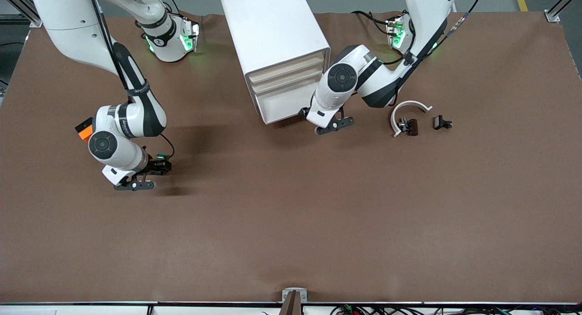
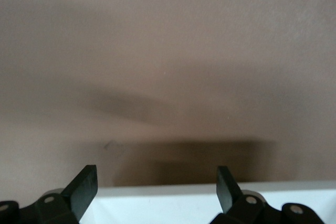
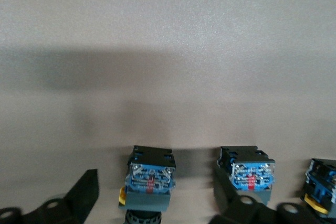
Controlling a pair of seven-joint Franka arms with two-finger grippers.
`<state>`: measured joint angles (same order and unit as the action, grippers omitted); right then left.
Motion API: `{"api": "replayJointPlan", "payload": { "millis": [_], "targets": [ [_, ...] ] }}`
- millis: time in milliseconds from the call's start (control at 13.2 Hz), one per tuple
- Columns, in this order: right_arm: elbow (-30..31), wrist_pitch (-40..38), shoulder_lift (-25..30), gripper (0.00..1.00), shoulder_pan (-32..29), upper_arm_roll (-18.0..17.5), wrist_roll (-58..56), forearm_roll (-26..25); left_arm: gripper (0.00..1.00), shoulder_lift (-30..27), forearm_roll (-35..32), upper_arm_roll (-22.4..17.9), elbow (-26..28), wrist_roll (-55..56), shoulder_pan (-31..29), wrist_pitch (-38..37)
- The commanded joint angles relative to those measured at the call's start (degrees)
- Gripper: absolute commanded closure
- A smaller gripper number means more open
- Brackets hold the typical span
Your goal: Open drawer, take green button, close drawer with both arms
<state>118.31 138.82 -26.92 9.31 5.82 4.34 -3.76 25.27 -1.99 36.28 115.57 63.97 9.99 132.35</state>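
The white cabinet (image 1: 273, 28) stands at the robots' side of the table, and the lowest drawer in its beige front is pulled out. My left gripper (image 1: 303, 111) is open at the cabinet's lowest front corner. In the left wrist view a white edge (image 2: 168, 203) spans the gap between the left gripper's (image 2: 157, 174) fingers. Toward the right arm's end, the button (image 1: 160, 159) with its green cap sits on the table. Its dark blue body (image 3: 149, 179) is between the open fingers of my right gripper (image 3: 156, 182), clear of both. From the front, the right gripper (image 1: 158, 168) hangs low over it.
Two more blue-bodied buttons (image 3: 252, 174) (image 3: 323, 179) stand beside the first on the brown table. Toward the left arm's end lie a white curved piece (image 1: 409, 108) and two small dark parts (image 1: 408, 126) (image 1: 442, 122).
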Motion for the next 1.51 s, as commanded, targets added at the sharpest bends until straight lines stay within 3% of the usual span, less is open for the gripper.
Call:
{"api": "replayJointPlan", "payload": {
  "millis": [0,605,832,1210,1437],
  "targets": [
    [0.4,-4.9,5.2,0.0,-1.0,-1.0,1.2,-0.6,0.0,2.4,-1.3,0.3,0.0,-0.6,-0.2,3.6],
    [0.3,-22.4,24.8,0.0,-2.8,-1.0,0.9,1.2,0.0,4.8,-0.6,1.1,0.3,6.0,2.0,4.8],
    [-2.4,-30.3,31.2,0.0,-2.9,-0.5,0.5,1.6,0.0,5.0,-0.6,2.8,0.5,9.1,3.6,4.5],
    [-15.7,-44.8,33.3,0.0,-2.9,2.4,0.1,1.6,0.0,5.6,-0.6,3.1,0.3,14.2,8.2,4.4],
    [-22.2,-48.9,32.9,0.0,-2.9,2.4,0.2,1.6,0.0,6.3,-0.5,3.3,0.2,15.5,9.7,4.4]
  ]
}}
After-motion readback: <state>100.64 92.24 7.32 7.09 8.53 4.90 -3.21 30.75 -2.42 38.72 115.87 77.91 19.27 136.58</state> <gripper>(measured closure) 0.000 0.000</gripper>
